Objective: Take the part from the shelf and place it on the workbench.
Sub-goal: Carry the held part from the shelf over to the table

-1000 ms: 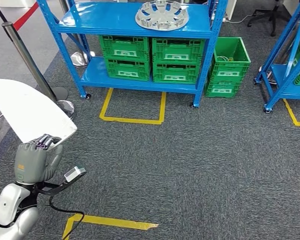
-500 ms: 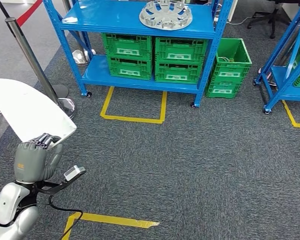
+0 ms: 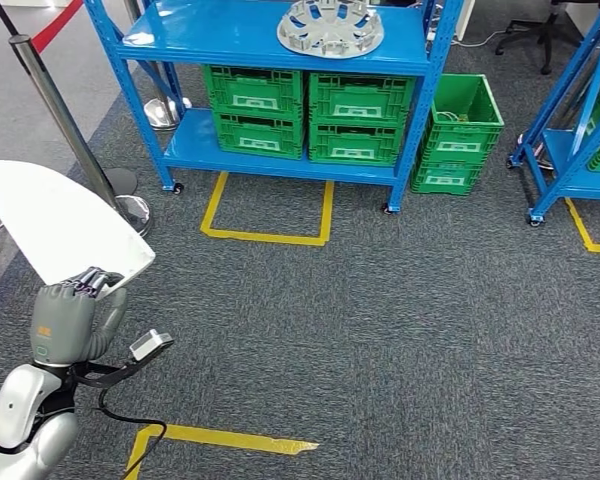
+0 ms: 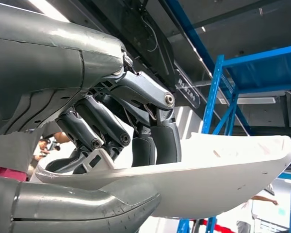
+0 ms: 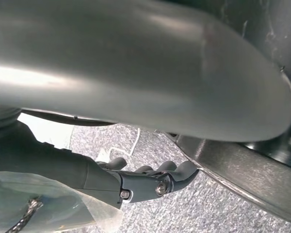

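Far left, your left hand [image 3: 67,318] grasps the white panel [image 3: 59,222], fingers [image 4: 151,141] over its edge, thumb beneath; keep it level while carrying toward the surface. Blue shelf [image 3: 267,40] holds a hubcap [image 3: 329,27]. Right hand [image 5: 144,180]: fingers extended, only slightly bent; surface unseen.

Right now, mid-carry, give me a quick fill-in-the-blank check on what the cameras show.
1. The white part is held by the ____ robot hand.
2. The silver wheel cover lies on the ____ level of the blue shelf.
3. The crates under that level are ____ in colour.
4. The tape lines on the carpet are ____.

Missing words: left; top; green; yellow
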You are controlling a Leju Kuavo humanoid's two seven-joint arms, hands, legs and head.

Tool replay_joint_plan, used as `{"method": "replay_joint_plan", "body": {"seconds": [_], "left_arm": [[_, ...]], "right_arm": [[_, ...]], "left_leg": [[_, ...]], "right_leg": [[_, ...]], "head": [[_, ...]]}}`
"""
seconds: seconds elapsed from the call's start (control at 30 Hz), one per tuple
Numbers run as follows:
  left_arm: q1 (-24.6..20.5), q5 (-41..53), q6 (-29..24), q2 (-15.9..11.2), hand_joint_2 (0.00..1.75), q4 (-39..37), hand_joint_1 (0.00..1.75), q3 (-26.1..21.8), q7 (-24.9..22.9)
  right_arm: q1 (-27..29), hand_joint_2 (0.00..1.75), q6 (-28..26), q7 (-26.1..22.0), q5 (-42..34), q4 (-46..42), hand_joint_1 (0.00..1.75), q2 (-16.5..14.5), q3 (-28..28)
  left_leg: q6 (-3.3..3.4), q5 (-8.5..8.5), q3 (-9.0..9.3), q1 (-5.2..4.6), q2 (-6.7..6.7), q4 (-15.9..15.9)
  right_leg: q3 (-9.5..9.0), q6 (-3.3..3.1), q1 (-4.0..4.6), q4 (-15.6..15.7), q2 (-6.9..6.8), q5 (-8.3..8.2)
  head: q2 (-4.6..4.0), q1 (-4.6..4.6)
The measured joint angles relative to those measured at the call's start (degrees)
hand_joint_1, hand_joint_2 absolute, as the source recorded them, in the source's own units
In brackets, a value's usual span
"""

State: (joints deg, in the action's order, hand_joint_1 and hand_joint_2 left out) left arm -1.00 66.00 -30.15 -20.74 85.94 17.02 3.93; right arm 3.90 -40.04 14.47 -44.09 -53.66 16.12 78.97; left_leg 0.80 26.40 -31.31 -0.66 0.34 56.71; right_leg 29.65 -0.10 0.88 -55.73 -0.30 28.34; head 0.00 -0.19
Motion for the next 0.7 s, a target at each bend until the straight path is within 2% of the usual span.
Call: {"method": "replay_joint_plan", "body": {"seconds": [0.1,0.17,0.2,0.23,0.3,0.33,0.37,0.4,0.43,0.47,0.5,0.53,0.57,0.63,0.67,0.7], "left_arm": [[-0.01,0.01,0.09,0.00,1.75,0.03,1.75,0.01,-0.19],[-0.09,0.01,0.10,0.02,1.75,0.14,1.75,0.01,-0.27],[-0.17,0.01,0.10,0.04,1.75,0.20,1.75,0.01,-0.29],[-0.21,0.01,0.11,0.08,1.75,0.25,1.75,0.02,-0.31],[-0.22,0.02,0.15,0.14,1.75,0.28,1.75,0.08,-0.33],[-0.19,0.02,0.16,0.17,1.75,0.27,1.75,0.12,-0.33],[-0.18,0.02,0.16,0.22,1.75,0.27,1.75,0.16,-0.33],[-0.18,0.02,0.17,0.26,1.75,0.27,1.75,0.18,-0.34],[-0.21,0.01,0.18,0.32,1.75,0.28,1.75,0.20,-0.37],[-0.26,0.01,0.20,0.35,1.75,0.28,1.75,0.20,-0.40],[-0.35,0.01,0.23,0.38,1.75,0.30,1.75,0.18,-0.44],[-0.43,0.01,0.26,0.41,1.75,0.34,1.75,0.17,-0.47],[-0.44,0.01,0.30,0.43,1.75,0.38,1.75,0.15,-0.49],[-0.34,0.01,0.34,0.44,1.75,0.44,1.75,0.14,-0.50],[-0.28,0.01,0.36,0.42,1.75,0.44,1.75,0.14,-0.52],[-0.33,0.00,0.40,0.42,1.75,0.44,1.75,0.13,-0.57]], "right_arm": [[0.12,0.00,0.00,0.06,0.27,-0.20,0.00,0.03,-0.26],[0.17,0.00,-0.02,0.07,0.37,-0.30,0.00,0.15,-0.40],[0.20,0.00,-0.03,0.07,0.45,-0.37,0.00,0.22,-0.46],[0.23,0.00,-0.04,0.07,0.56,-0.45,0.00,0.29,-0.52],[0.31,0.00,-0.04,0.03,0.85,-0.58,0.00,0.39,-0.65],[0.38,0.00,-0.04,0.01,0.99,-0.64,0.00,0.44,-0.75],[0.48,0.00,-0.04,0.00,1.14,-0.73,0.00,0.50,-0.90],[0.58,0.00,-0.04,-0.01,1.28,-0.84,0.00,0.55,-1.07],[0.72,0.00,-0.04,-0.01,1.45,-0.95,0.00,0.62,-1.28],[0.85,0.00,-0.04,0.00,1.67,-1.06,0.00,0.67,-1.47],[0.98,0.00,-0.03,0.00,1.96,-1.20,0.00,0.72,-1.65],[1.12,0.00,-0.03,0.05,2.26,-1.36,0.00,0.76,-1.84],[1.23,0.00,-0.02,0.10,2.59,-1.51,0.00,0.80,-2.03],[1.44,0.00,-0.02,0.25,3.23,-1.91,0.00,0.88,-2.49],[1.55,0.00,-0.02,0.30,3.55,-2.09,0.00,0.92,-2.72],[1.70,0.00,-0.02,0.32,3.86,-2.27,0.00,0.96,-2.96]], "left_leg": [[0.34,-0.17,-0.08,-0.01,0.00,-0.16],[0.83,-0.74,0.09,0.28,-0.02,-0.99],[1.07,-1.05,0.11,0.47,-0.07,-1.42],[1.21,-1.27,0.07,0.60,-0.16,-1.66],[1.20,-1.46,-0.26,0.64,-0.53,-1.67],[1.10,-1.54,-0.36,0.67,-0.84,-1.65],[0.96,-1.62,-0.42,0.72,-1.23,-1.62],[0.78,-1.67,-0.43,0.83,-1.70,-1.56],[0.54,-1.70,-0.44,0.96,-2.22,-1.45],[0.22,-1.70,-0.53,1.03,-2.76,-1.27],[-0.15,-1.67,-0.74,1.07,-3.32,-0.93],[-0.58,-1.71,-1.03,1.12,-3.84,-0.67],[-1.01,-1.85,-1.34,1.16,-4.34,-0.49],[-1.74,-2.08,-1.84,1.44,-5.10,-0.30],[-1.99,-1.70,-2.16,1.51,-4.73,0.24],[-2.18,-0.58,-2.90,1.54,-3.93,1.83]], "right_leg": [[0.00,0.32,-0.04,0.14,-0.02,-0.17],[0.56,0.69,0.00,-0.65,0.07,0.64],[1.48,0.92,-0.02,-2.47,0.13,1.94],[2.98,1.14,-0.14,-5.56,0.21,3.79],[6.75,1.62,-0.50,-13.69,0.23,7.48],[7.97,1.82,-0.70,-16.36,0.23,8.13],[8.14,2.02,-0.88,-16.80,0.24,7.63],[7.05,2.19,-1.10,-14.69,0.34,6.03],[4.99,2.39,-1.39,-10.71,0.82,3.84],[2.75,2.61,-1.66,-6.43,1.93,2.29],[1.01,2.60,-1.86,-3.01,2.95,1.28],[-0.07,2.45,-1.92,-1.04,3.67,0.93],[-0.40,2.12,-1.82,-0.50,3.92,1.11],[-0.41,1.20,-1.60,-0.60,2.77,0.83],[-0.37,0.78,-1.56,-0.60,2.21,0.67],[-0.31,0.35,-1.54,-0.53,1.57,0.53]], "head": [[0.00,0.00],[0.00,0.04],[0.00,0.12],[0.00,0.18],[0.00,0.26],[0.00,0.25],[0.00,0.25],[0.00,0.26],[0.00,0.25],[0.00,0.26],[0.00,0.25],[0.00,0.24],[0.00,0.23],[0.00,0.20],[0.00,0.13],[0.00,-0.01]]}}
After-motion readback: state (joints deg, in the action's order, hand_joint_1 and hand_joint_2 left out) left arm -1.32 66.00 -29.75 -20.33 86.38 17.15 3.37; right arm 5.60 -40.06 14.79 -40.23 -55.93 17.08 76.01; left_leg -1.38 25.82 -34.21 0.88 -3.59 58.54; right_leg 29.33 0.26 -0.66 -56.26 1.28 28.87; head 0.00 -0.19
